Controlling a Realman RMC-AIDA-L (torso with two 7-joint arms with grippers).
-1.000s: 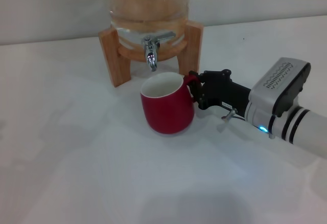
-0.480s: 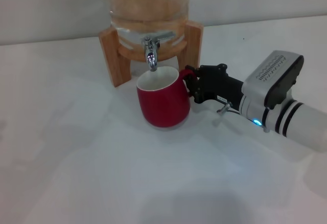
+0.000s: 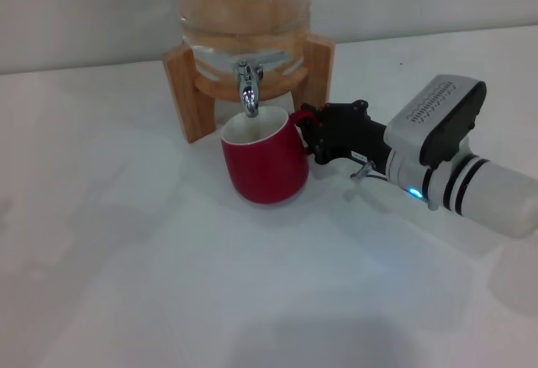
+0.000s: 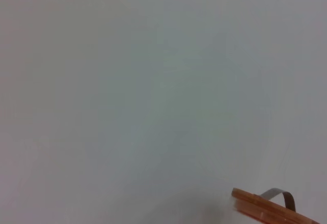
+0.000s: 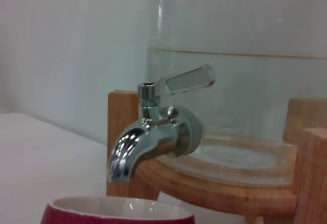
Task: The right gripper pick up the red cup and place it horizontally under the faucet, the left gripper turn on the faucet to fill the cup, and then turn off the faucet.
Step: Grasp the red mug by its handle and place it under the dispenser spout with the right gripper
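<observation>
I see the red cup [image 3: 264, 165], a squat dark-red mug with a white inside, held slightly tilted over the white table [image 3: 126, 259] with its rim right below the chrome spout of the faucet [image 3: 249, 89]. My right gripper [image 3: 313, 137] is just beside it, fingers pinched on the red loop handle. The glass jar [image 3: 242, 2] on its wooden stand [image 3: 187, 91] sits just beyond the gripper; my left gripper is out of sight.

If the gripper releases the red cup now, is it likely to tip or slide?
Probably not tip: the red cup looks squat and only slightly tilted. Its glazed, rigid surface may slide a little when nudged. The right gripper holds only the handle, so an uneven release might turn it slightly under the faucet.
</observation>
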